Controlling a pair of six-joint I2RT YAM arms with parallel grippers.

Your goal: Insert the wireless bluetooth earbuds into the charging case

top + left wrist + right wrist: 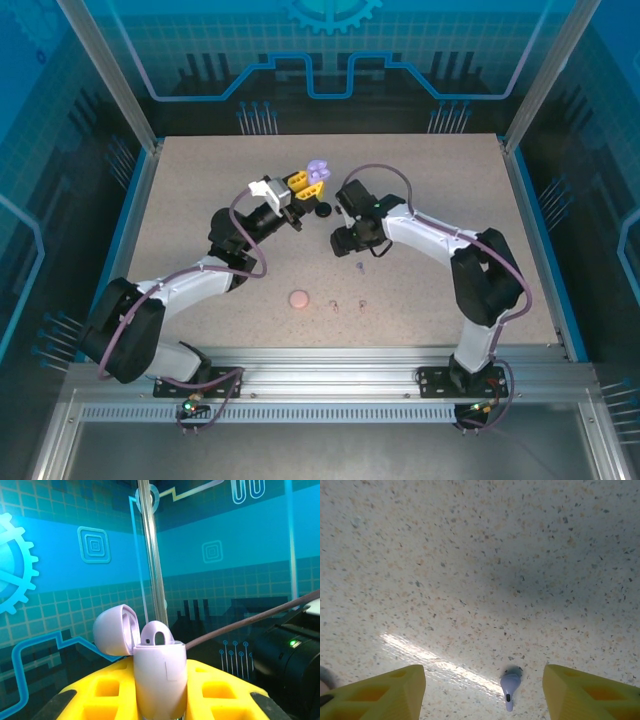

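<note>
Left wrist view. The left gripper (160, 697) clamps an upright lavender charging case (160, 680) between its two yellow fingers (107, 692), one on each side of the case body. The hinged lid (112, 632) stands open, tipped back to the left of the rim. A lavender earbud (157, 635) sits in the case, its rounded top rising above the rim. A brownish cable (250, 617) runs from behind the case up to the right edge. At lower right is a black arm housing (280, 672) with a lit green light (292, 643). Behind stand a vertical metal post (150, 555) and a blue patterned wall (60, 580).
</note>
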